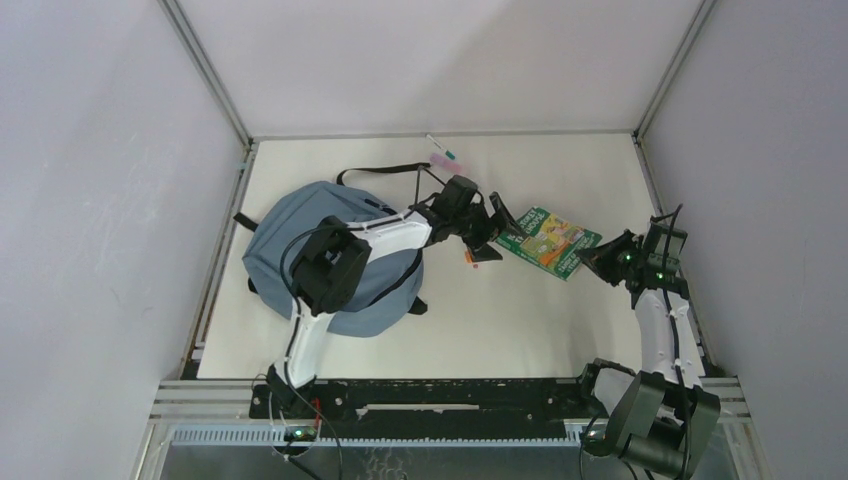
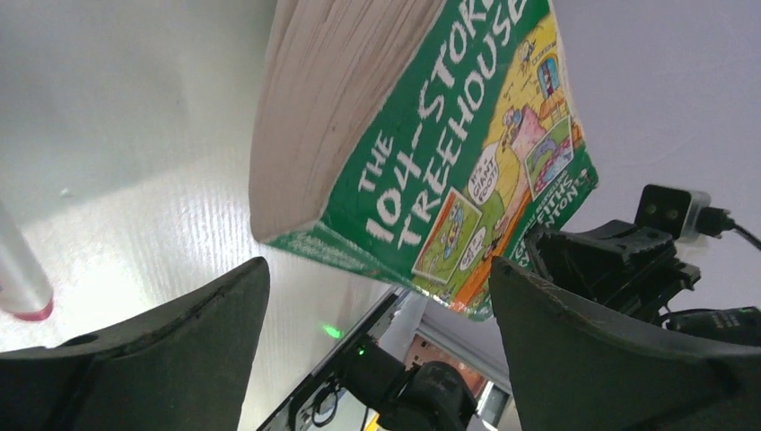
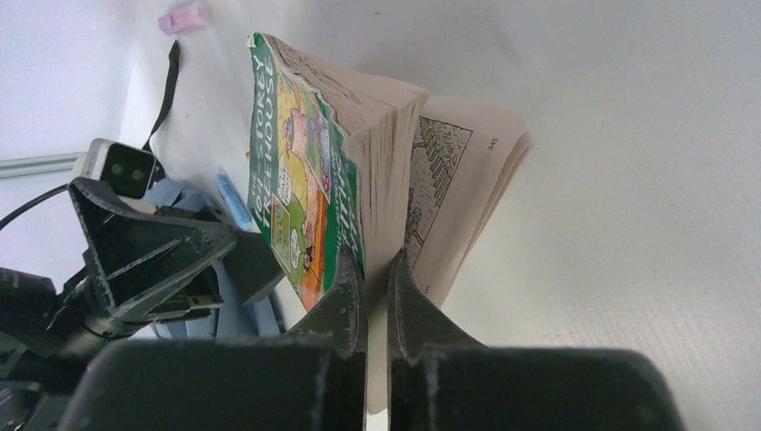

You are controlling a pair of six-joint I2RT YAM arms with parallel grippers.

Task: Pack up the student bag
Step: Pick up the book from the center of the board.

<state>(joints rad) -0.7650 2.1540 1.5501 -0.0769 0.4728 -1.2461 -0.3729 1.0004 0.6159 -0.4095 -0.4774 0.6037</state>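
Student bag (image 1: 283, 225) slants upper-left to lower-right by the left edge of the counter (image 1: 500, 320). Left claw (image 1: 492, 235) gapes wide; right claw (image 3: 375, 296) pinches the book (image 1: 550, 240)

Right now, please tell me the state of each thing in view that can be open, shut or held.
Soft slate-blue fabric backpack: lying on the table; open or zipped, cannot tell.
Green paperback book: gripped at one edge, pages fanned partly open.
Left claw: open, empty, facing the book.
Right claw: shut on the book's pages.
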